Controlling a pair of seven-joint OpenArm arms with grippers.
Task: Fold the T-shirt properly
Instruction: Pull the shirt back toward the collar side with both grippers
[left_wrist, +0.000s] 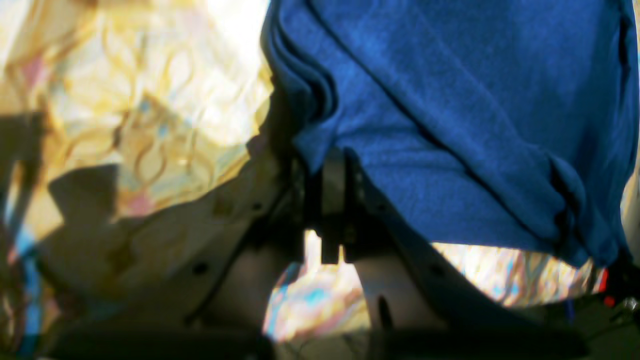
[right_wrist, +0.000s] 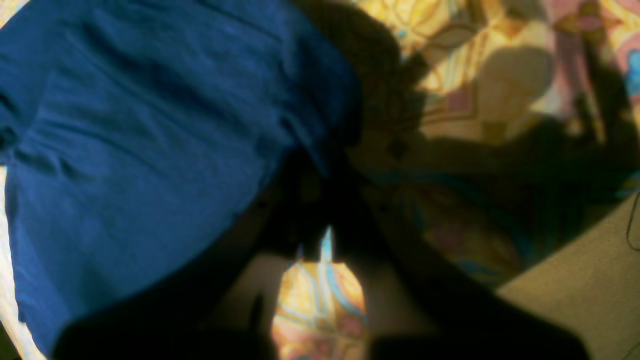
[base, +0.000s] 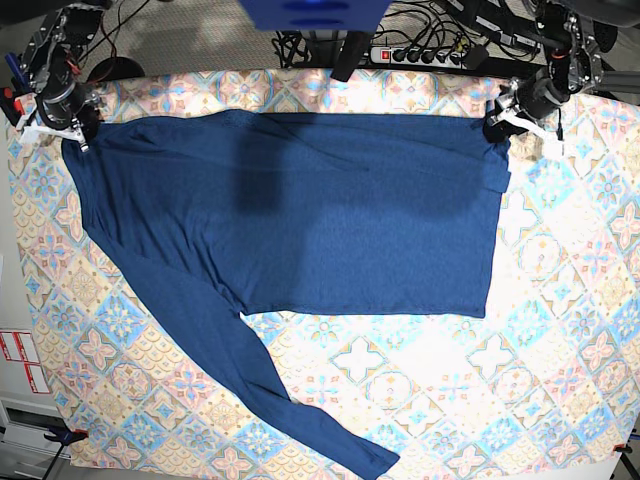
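A: State the condition of the left gripper.

B: Its jaws are clenched on a bunched far corner of the dark navy-blue long-sleeved knit T-shirt. In the left wrist view the fabric folds over the fingers.

A: And the right gripper?

B: Clamped likewise, on the opposite far corner of the garment. Its wrist view is dark, with cloth gathered just above the fingertips.

A: Position of the garment?

B: Its far edge is held up above the table, and the rest lies spread on the patterned tablecloth with pastel floral tiles. The far edge runs taut between the two grippers. One long sleeve trails diagonally toward the near edge, its cuff close to the cloth's border.

A: Beyond the table?

B: A power strip with cables lies behind the far edge.
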